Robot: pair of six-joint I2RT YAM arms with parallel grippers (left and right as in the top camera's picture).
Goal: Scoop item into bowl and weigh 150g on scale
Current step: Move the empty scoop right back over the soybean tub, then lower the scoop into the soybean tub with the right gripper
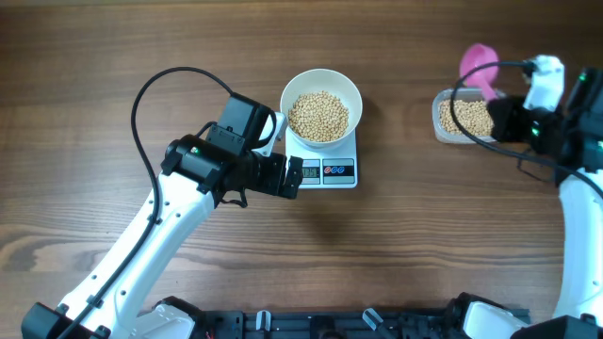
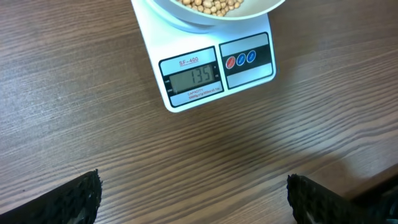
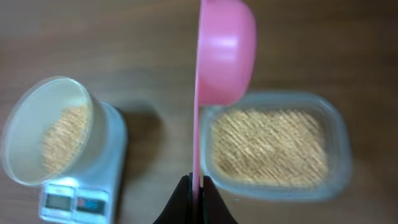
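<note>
Low in frame, the left fingers (image 2: 78, 199), rough and black, gape wide and empty over grained wooden worktop (image 2: 74, 93); beyond, the flat square scale (image 2: 186, 40) carries the round white bowl (image 1: 356, 94) of tan beans (image 1: 318, 116), while the right fingers (image 3: 180, 208) pinch a smooth pink scoop (image 3: 225, 50).

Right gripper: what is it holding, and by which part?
The right gripper is shut on the pink scoop, pinching its thin handle. The left gripper is open, holding nothing.
</note>
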